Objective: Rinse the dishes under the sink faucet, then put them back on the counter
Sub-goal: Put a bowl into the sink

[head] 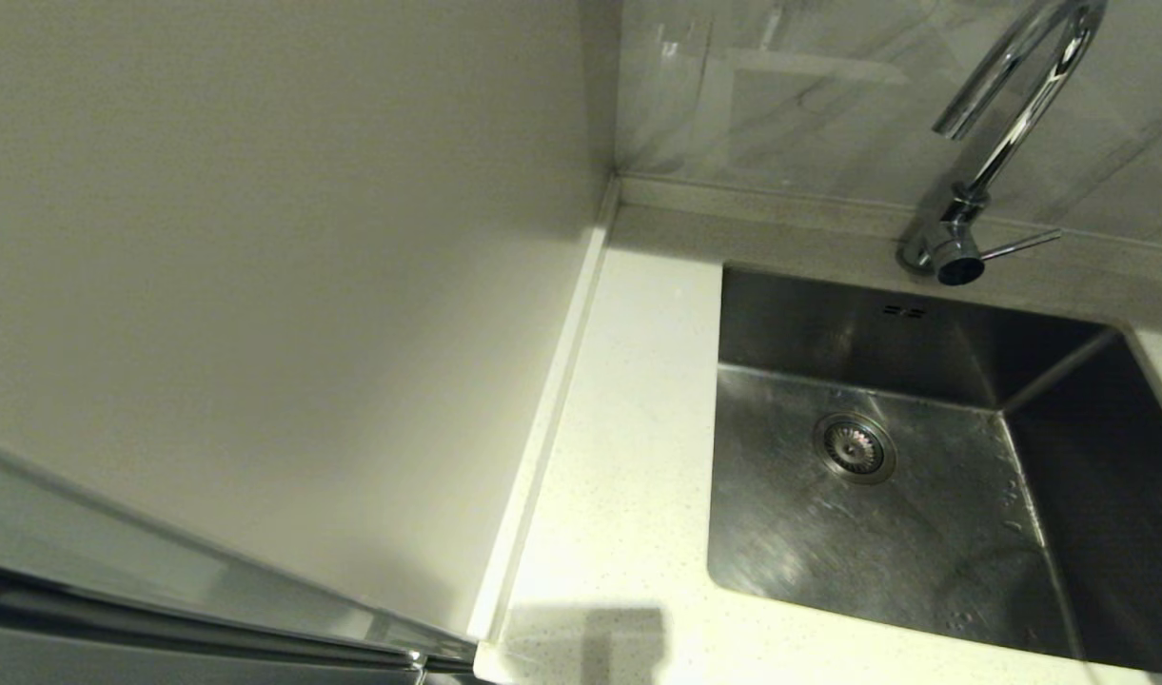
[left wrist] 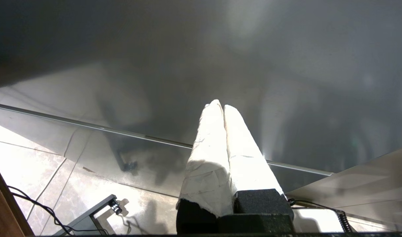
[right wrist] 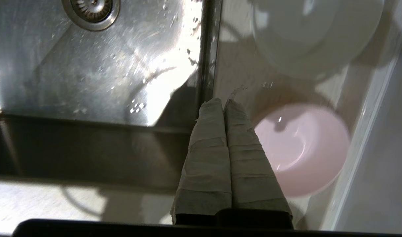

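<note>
The steel sink (head: 923,533) lies at the right of the head view with its drain strainer (head: 854,446) and nothing in it. The chrome faucet (head: 1009,114) arches over its back edge, lever (head: 1018,245) pointing right. No bowl or arm shows in the head view. In the right wrist view my right gripper (right wrist: 223,102) is shut and empty above the sink's edge, beside a pale pink bowl (right wrist: 306,151) on the counter (right wrist: 233,65). A whitish bowl (right wrist: 316,29) sits past it. The pale blue bowl is out of view. My left gripper (left wrist: 220,104) is shut, away from the sink.
A beige wall panel (head: 257,266) fills the left of the head view, with a metal edge (head: 209,609) at the lower left. The speckled counter (head: 628,428) runs between panel and sink. The left wrist view shows floor tiles (left wrist: 29,164) and cables (left wrist: 39,207).
</note>
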You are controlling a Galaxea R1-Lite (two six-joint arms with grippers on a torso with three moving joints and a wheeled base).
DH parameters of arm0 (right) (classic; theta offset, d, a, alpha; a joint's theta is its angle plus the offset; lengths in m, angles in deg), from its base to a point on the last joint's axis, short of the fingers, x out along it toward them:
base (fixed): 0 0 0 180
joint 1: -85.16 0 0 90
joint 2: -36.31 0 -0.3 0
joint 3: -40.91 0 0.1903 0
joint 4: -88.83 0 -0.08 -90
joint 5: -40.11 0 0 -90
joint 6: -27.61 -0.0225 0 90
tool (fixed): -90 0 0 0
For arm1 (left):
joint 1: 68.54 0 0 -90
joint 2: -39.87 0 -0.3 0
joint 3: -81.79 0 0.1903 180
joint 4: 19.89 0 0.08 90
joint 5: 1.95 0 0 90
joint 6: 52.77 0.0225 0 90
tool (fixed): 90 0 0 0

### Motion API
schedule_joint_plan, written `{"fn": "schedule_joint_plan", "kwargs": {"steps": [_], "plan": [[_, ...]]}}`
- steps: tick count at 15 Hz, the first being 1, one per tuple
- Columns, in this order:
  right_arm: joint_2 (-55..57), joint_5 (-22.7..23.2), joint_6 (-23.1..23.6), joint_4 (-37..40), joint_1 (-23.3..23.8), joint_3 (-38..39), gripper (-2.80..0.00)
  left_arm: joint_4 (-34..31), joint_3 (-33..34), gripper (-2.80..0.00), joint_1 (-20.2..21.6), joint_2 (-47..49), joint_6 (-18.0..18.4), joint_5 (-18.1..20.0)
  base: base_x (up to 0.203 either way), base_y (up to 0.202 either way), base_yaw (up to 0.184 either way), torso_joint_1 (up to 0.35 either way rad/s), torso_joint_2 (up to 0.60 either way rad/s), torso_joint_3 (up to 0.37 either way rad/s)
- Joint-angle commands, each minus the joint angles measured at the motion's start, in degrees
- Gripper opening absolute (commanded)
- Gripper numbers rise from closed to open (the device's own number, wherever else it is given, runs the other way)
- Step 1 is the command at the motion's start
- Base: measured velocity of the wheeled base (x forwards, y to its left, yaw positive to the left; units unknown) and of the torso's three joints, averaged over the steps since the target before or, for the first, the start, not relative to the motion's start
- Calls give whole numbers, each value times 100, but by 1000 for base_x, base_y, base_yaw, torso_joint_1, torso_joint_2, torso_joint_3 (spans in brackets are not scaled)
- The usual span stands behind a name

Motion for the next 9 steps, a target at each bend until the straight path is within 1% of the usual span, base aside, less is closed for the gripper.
{"fn": "schedule_joint_plan", "kwargs": {"steps": [1, 2, 3, 5, 9], "plan": [[95, 10, 24, -193, -174, -26, -280, 2, 0, -280, -4, -18, 1, 0, 0, 0, 0, 0, 0, 0], [136, 2, 27, -313, -258, -30, -280, 2, 0, -280, -4, -24, -4, 0, 0, 0, 0, 0, 0, 0], [174, -101, 40, -365, -356, -33, -280, 2, 0, -280, 5, -18, -4, 0, 0, 0, 0, 0, 0, 0], [358, -419, 35, -575, -501, -32, -280, 2, 0, -280, -1, -18, -4, 0, 0, 0, 0, 0, 0, 0], [692, -579, -25, -893, -547, -31, -280, 2, 0, -280, 5, -18, 4, 0, 0, 0, 0, 0, 0, 0]]}}
